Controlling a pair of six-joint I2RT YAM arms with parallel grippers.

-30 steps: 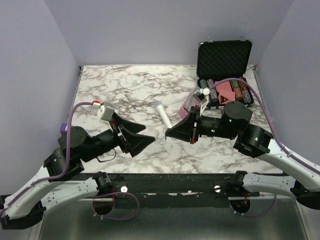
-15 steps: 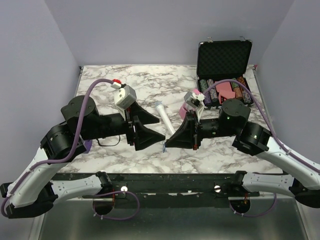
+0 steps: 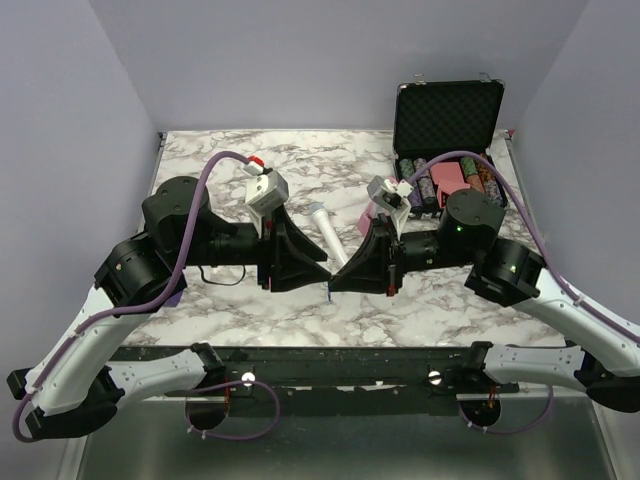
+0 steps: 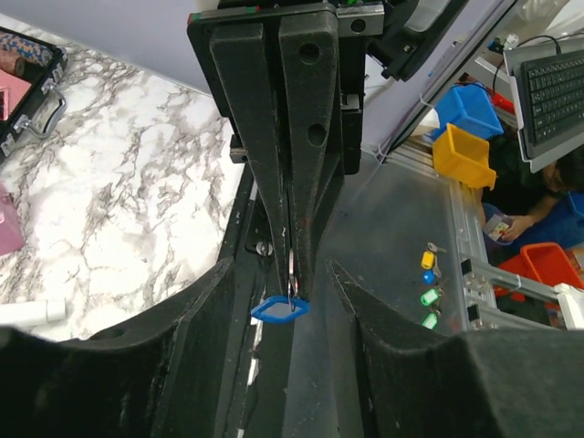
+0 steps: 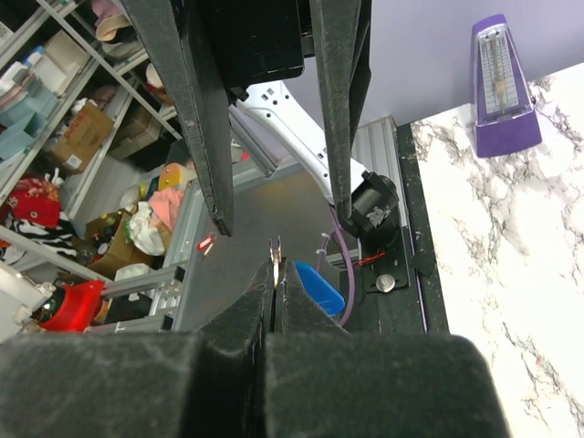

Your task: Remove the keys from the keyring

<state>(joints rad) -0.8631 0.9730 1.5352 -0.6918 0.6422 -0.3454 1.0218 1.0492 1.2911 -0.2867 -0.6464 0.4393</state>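
Note:
My right gripper (image 3: 336,276) is shut on the thin silver keyring (image 5: 275,256), whose edge sticks up out of its pressed fingertips (image 5: 276,285). A small key with a blue head (image 4: 281,308) hangs from the ring just below those tips, above the table's front edge (image 3: 329,291). Tip to tip with it, my left gripper (image 3: 321,272) is open. Its two fingers (image 4: 196,365) stand on either side of the blue key without touching it. In the right wrist view both left fingers (image 5: 187,100) reach down from above with a wide gap between them.
A white microphone (image 3: 325,230) lies on the marble table just behind the two grippers. An open black case (image 3: 447,115) with poker chips stands at the back right, with a pink thing (image 3: 376,205) beside it. A purple metronome (image 5: 500,87) stands behind the left arm.
The left arm has swung in to the right until its gripper meets the right gripper's tips. Its jaws have narrowed around the blue key. The right gripper has shifted only slightly.

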